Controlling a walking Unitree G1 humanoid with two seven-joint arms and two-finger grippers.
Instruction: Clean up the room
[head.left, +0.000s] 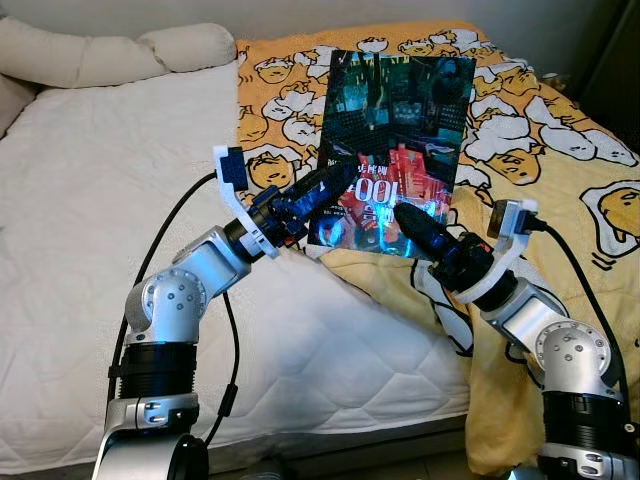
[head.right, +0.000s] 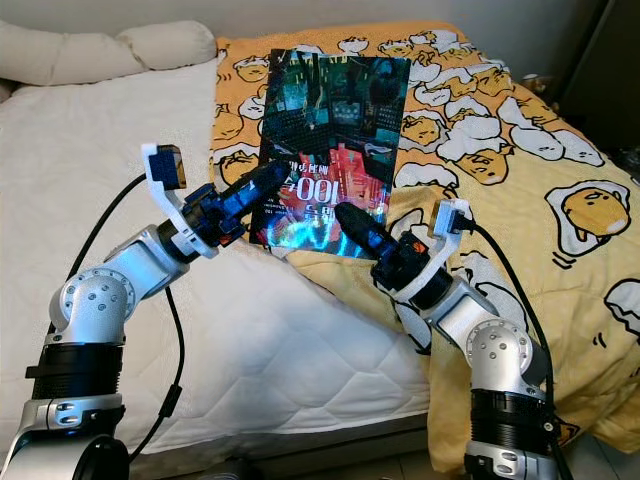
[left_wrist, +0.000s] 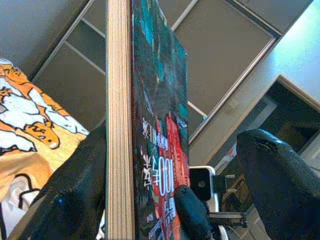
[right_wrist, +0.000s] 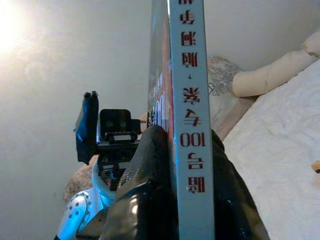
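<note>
Now off the bed: the right arm holds a book upright above the mattress (head.left: 120, 200) during the room clean-up.

Seen from the bedside, the book (head.left: 395, 150) stands raised over the yellow blanket (head.left: 560, 150), its long axis running top to bottom, cover facing the robot, lower edge toward the arms. The left claw (head.left: 335, 185) is open around the lower left edge, one finger (left_wrist: 75, 185) behind the pages, another clear of the cover. The right claw (head.left: 410, 220) pinches the spine side, fingers (right_wrist: 145, 170) tight on both faces. A pillow (head.left: 100, 55) lies beyond the blanket's left edge. The lift looks complete; next, probably, comes carrying the book to storage, which calls for both arms moving together.
</note>
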